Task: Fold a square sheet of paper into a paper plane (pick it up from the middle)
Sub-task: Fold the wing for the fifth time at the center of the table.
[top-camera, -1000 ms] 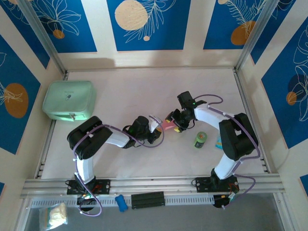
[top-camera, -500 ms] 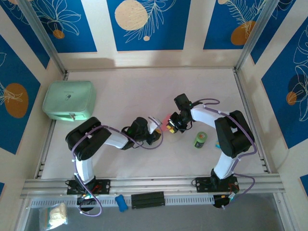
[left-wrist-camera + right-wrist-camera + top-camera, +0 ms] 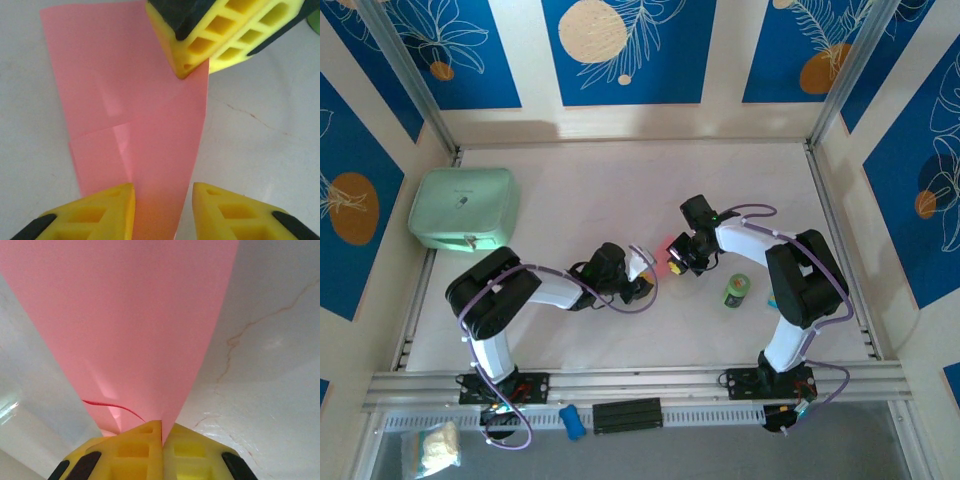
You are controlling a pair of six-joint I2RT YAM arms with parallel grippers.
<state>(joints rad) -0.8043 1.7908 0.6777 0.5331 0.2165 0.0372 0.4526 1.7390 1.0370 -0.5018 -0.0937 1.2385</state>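
Pink paper sheet (image 3: pixel 145 130), partly folded, sits mid-table. Right gripper (image 3: pixel 162 432) is clenched on its right edge. Left gripper (image 3: pixel 164 192) stands released, its fingers apart at the left end. Bare table (image 3: pixel 620 180) lies open on the far side, and a green can (image 3: pixel 736 291) is near on the right.

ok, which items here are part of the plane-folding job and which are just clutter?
Job: pink paper sheet, partly folded; right gripper, pinching it; left gripper, open around it.
Lying about: mint-green case; green can.
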